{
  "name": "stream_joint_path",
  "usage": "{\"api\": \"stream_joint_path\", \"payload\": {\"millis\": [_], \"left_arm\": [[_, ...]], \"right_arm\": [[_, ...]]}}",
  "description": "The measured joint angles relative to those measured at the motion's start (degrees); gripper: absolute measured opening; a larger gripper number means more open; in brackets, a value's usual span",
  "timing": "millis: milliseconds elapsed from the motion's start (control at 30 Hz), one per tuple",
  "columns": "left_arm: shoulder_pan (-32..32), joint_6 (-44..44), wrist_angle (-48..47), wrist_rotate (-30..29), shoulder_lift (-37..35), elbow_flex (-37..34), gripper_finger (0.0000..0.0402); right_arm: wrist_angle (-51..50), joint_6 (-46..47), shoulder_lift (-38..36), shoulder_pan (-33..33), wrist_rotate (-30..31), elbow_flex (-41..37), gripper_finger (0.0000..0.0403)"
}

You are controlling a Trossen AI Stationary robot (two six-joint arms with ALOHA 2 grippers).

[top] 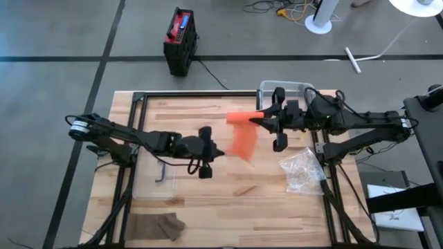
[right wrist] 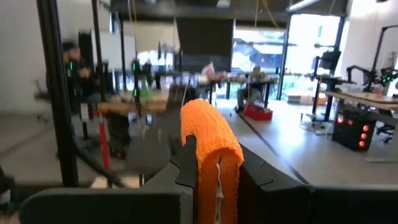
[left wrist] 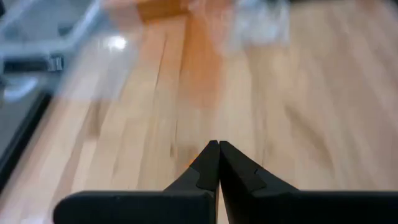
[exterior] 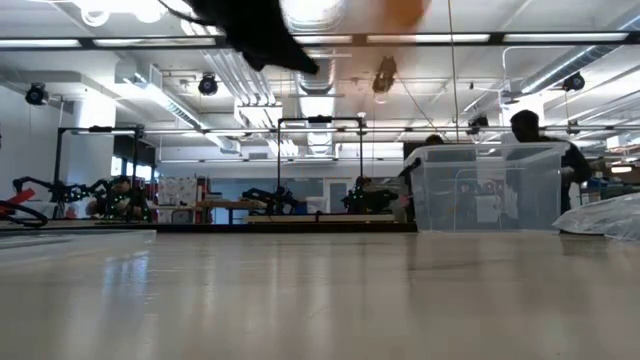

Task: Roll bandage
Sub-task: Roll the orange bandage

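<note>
1. Reaching in from the table's right side, the right arm stretches level above the wooden table (top: 208,207), its right gripper (top: 257,119) raised off the surface near the back middle.
2. Its fingers (right wrist: 180,162) are clamped on the rolled end of the orange bandage (top: 242,135), which stands up between them in the right wrist view.
3. From that roll a loose tail of the bandage hangs down and spreads towards the table's middle, seen from above.
4. Coming from the table's left side, the left arm reaches out bent and raised above the boards, its left gripper (top: 216,151) pointing at the hanging tail.
5. Its jaws are pressed fully together; the left wrist view shows a sliver of orange at their tips, but whether they pinch the fabric cannot be told.
6. Behind the right gripper stands a clear plastic bin (top: 294,88); a crumpled clear plastic bag (top: 301,171) lies near the right edge.
</note>
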Motion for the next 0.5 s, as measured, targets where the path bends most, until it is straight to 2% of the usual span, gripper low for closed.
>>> {"api": "stream_joint_path", "payload": {"millis": [233, 500], "left_arm": [[-0.2, 0.6, -0.6, -4.7, -0.9, -0.4, 0.0000], [-0.3, 1.6, -5.2, -6.6, -10.9, -0.4, 0.0018]], "right_arm": [[-0.5, 2.3, 0.1, 0.0, -0.7, -0.1, 0.0047], [-3.2, 0.7, -0.1, 0.0, -1.0, -0.6, 0.0045]]}}
